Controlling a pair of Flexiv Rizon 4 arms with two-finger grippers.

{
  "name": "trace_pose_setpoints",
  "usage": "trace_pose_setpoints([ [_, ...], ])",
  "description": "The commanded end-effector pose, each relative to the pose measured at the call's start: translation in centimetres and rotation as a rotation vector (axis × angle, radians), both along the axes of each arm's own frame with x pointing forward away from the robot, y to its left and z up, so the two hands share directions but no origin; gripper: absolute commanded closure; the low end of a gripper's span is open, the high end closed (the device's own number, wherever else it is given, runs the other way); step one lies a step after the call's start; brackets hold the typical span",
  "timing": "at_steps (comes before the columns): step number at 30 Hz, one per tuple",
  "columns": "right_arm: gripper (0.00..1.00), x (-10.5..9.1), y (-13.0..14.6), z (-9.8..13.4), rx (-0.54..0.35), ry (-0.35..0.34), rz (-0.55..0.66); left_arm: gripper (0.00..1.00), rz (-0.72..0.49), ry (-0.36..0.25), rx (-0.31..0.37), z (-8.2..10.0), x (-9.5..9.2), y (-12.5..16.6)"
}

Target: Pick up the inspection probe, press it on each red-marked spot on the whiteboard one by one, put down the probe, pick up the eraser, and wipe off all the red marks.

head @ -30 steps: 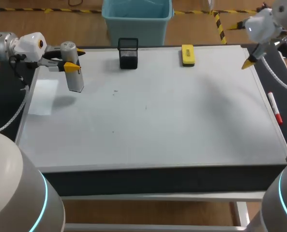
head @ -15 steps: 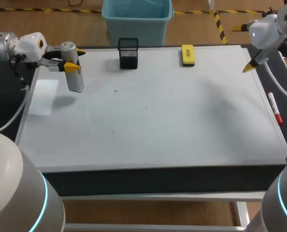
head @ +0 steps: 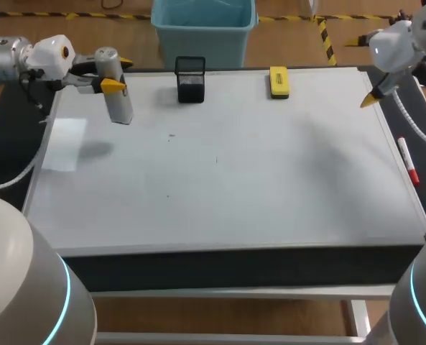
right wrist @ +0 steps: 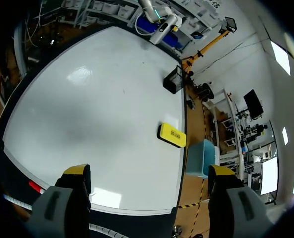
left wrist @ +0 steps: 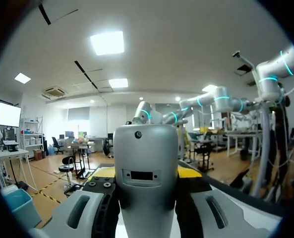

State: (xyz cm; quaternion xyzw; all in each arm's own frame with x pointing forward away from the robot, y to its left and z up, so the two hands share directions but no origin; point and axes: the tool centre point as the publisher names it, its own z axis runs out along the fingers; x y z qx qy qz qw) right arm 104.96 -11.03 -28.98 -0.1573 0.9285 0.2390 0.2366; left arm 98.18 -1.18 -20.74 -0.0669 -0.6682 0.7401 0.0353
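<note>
The inspection probe (head: pixel 116 93), a grey cylinder, hangs tilted above the whiteboard's (head: pixel 234 180) far left corner, clear of the surface. My left gripper (head: pixel 117 74) is shut on its upper part; in the left wrist view the probe (left wrist: pixel 144 173) fills the gap between the fingers of that gripper (left wrist: pixel 147 215). The yellow eraser (head: pixel 278 81) lies at the board's far edge, also seen ahead of my right gripper (right wrist: pixel 149 173) as the eraser (right wrist: pixel 172 135). My right gripper (head: pixel 363 70) hovers open over the far right corner, holding nothing. No red marks show, only faint dark specks (head: pixel 171 134).
A black mesh holder (head: pixel 190 79) stands at the far edge between probe and eraser. A red-capped marker (head: pixel 408 162) lies just off the board's right edge. A pale glare patch (head: pixel 63 144) sits near the left edge.
My left gripper has lifted the probe and carried it toward the far edge and slightly right, tilting it. My right gripper drifted a little to the right, then held still.
</note>
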Motion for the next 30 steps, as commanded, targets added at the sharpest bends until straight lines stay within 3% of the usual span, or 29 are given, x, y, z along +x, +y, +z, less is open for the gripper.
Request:
trace_pose_setpoints([
  [1, 0.00, 0.0, 0.0, 0.0, -0.003, 0.001, 0.001, 1.00, -0.056, -0.009, 0.022, 0.8, 2.6, -2.0],
  [2, 0.00, 0.0, 0.0, 0.0, -0.003, 0.001, 0.001, 1.00, -0.070, -0.006, -0.003, 1.2, 3.1, -2.4],
  [4, 0.00, 0.0, 0.0, 0.0, -0.003, 0.001, 0.001, 1.00, -0.071, -0.015, 0.017, 1.9, 4.2, -3.1],
  [8, 0.00, 0.0, 0.0, 0.0, -0.003, 0.001, 0.001, 1.00, -0.078, 0.025, -0.001, 3.3, 6.3, -4.3],
  [18, 0.00, 0.0, 0.0, 0.0, -0.003, 0.001, 0.001, 1.00, -0.076, -0.009, 0.001, 6.6, 9.9, -8.5],
  [30, 0.00, 0.0, 0.0, 0.0, -0.003, 0.001, 0.001, 1.00, -0.077, 0.004, -0.015, 5.8, 12.3, -14.1],
])
